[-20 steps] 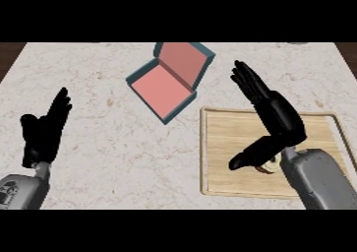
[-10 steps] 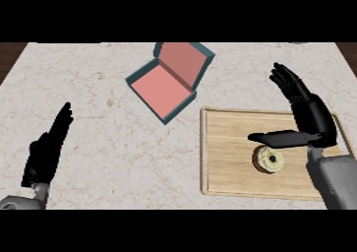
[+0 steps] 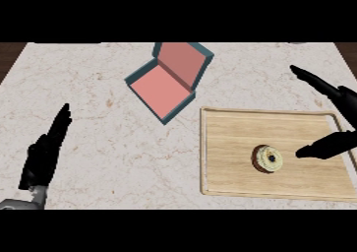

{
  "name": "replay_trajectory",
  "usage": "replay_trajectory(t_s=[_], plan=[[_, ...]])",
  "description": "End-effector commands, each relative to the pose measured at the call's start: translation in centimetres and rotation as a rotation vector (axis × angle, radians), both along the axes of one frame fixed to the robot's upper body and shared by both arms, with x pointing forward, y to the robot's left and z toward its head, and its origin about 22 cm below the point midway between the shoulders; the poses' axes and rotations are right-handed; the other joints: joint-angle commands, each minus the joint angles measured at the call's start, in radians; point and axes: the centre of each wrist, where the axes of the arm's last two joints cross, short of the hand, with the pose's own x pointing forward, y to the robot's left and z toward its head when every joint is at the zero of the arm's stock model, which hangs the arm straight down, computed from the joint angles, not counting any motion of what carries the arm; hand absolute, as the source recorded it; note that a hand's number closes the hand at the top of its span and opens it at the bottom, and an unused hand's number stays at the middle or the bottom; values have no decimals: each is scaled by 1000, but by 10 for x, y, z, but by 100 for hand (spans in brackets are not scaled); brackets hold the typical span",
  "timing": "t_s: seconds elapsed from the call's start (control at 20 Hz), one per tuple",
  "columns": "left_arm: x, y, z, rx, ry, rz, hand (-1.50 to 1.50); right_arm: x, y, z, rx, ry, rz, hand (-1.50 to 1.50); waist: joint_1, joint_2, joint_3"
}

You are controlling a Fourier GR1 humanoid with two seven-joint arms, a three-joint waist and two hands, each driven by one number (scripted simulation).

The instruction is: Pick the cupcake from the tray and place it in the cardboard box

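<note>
Head view: cupcake (image 3: 267, 159) sits top-up on tray (image 3: 232, 187), right hand (image 3: 339, 118) spread beside it.

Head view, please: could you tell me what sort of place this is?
Probably a kitchen counter: a marble-patterned countertop carries a wooden tray holding a cupcake, and an open box lies beside it.

Counter (image 3: 101, 98): pale cream marble, faint brown veining. On it, box (image 3: 168, 81): teal outside, salmon-pink inside. Right of the box, tray (image 3: 232, 133): light wood grain. On the tray, cupcake (image 3: 267, 158): cream top, dark centre, brown rim. Both hands black: left hand (image 3: 44, 155), right hand (image 3: 341, 115).
</note>
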Motion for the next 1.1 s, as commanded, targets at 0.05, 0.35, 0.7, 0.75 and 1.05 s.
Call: replay_trajectory(t_s=[0.05,0.35,0.7,0.75,1.05], plan=[[2,-3,8,-2,-11,-21,0,-3,-1,30,-369,150,104,-150,11,1,-1],[-8,-20,-7,-14,9,-14,0,-23,30,32,-540,280,203,-150,-3,0,1],[-4,13,7,6,4,-5,0,-34,67,13,-574,308,110,-150,3,3,2],[-14,12,-6,3,13,5,0,-50,67,29,-572,299,101,-150,-2,1,1],[-10,-7,4,23,-10,20,0,-43,77,5,-639,330,71,-150,2,3,2]])
